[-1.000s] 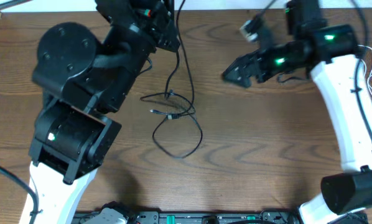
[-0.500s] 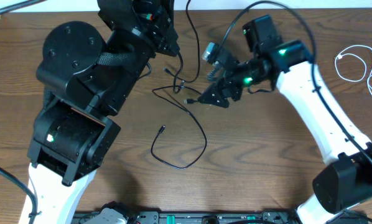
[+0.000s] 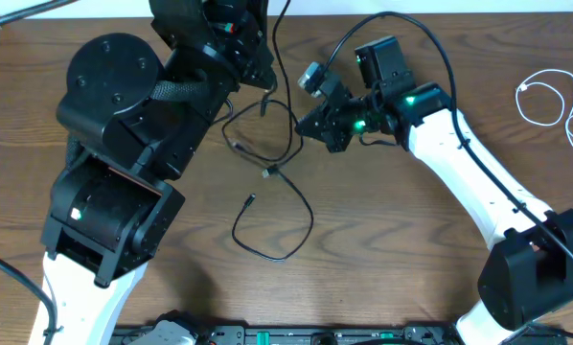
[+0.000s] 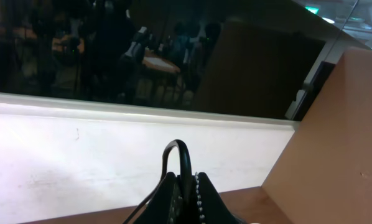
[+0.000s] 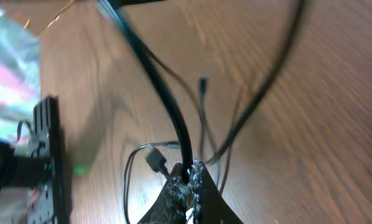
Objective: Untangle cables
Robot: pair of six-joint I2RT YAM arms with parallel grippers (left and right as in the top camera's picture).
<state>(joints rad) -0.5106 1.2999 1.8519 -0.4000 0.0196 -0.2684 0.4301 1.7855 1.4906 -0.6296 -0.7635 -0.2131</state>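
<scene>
Across the brown wooden table (image 3: pixel 411 249) two arms reach in toward the middle. The bulky black left arm (image 3: pixel 124 125) fills the left side. The slimmer white right arm (image 3: pixel 478 182) comes in from the near right corner and bends toward the far middle.

Between them lie the black cables (image 3: pixel 270 172). One wide loop rests flat on the wood nearer the front, with a small plug end lying just inside it. Smaller loops are drawn up toward both grippers at the far side.

A white cable (image 3: pixel 545 96) lies coiled by the right edge, well apart from the black ones.

The left gripper (image 4: pixel 186 179) has its fingers pressed together, with a thin black loop standing up from the pinch. The right gripper (image 5: pixel 187 177) is likewise closed tight on a black strand, and other strands run past just beside it.
</scene>
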